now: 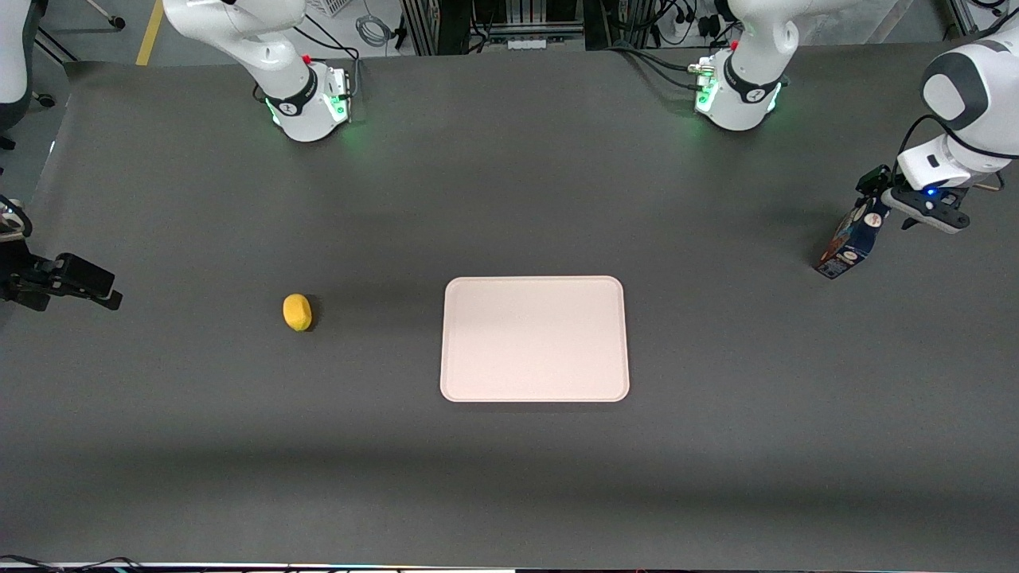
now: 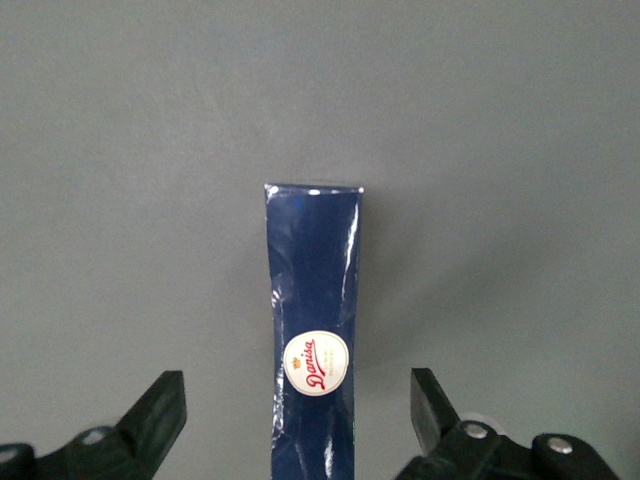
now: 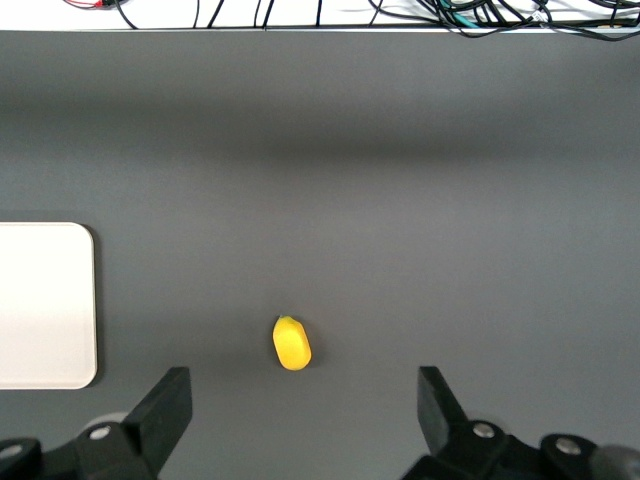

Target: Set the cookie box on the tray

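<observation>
The cookie box (image 1: 850,243), slim and dark blue with a round white logo on its narrow side (image 2: 312,270), stands on end on the dark table at the working arm's end. My left gripper (image 1: 876,199) is at the box's upper end and is open. Its two black fingers (image 2: 160,400) straddle the narrow side (image 2: 297,385), with a clear gap on each side and no contact. The pale pinkish-beige tray (image 1: 533,338) lies flat near the table's middle with nothing on it, well away from the box toward the parked arm's end. Its rounded corner also shows in the right wrist view (image 3: 40,300).
A small yellow rounded lump (image 1: 297,311) lies on the table beside the tray, toward the parked arm's end, and shows in the right wrist view (image 3: 291,343) too. The two arm bases (image 1: 736,99) stand at the table's edge farthest from the front camera.
</observation>
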`<action>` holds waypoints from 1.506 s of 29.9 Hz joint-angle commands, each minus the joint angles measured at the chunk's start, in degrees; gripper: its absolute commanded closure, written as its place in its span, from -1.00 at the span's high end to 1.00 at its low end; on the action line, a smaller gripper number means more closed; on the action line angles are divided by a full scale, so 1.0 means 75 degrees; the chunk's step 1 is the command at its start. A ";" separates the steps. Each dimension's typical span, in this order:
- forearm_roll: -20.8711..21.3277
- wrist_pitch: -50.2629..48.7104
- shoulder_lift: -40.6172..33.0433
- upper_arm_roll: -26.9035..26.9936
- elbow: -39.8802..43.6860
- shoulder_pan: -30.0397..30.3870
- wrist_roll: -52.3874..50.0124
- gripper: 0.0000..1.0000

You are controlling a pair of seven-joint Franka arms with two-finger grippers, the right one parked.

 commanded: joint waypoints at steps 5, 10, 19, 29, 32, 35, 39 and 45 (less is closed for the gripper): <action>-0.0136 0.0598 0.0118 0.0045 -0.0269 -0.0080 0.0144 1.00; -0.0125 0.1430 0.0271 0.0045 -0.0632 -0.0080 0.0330 1.00; -0.0125 0.1748 0.0529 0.0045 -0.0761 -0.0045 0.0413 1.00; -0.0125 0.2404 0.1044 0.0045 -0.0761 -0.0045 0.0612 1.00; -0.0125 0.2428 0.1091 0.0045 -0.0750 -0.0033 0.0624 1.00; -0.0136 0.2428 0.1126 0.0045 -0.0750 -0.0033 0.0612 1.00; -0.0136 0.2510 0.1232 0.0045 -0.0750 -0.0045 0.0612 1.00; -0.0136 0.2638 0.1279 0.0033 -0.0714 -0.0056 0.0636 1.00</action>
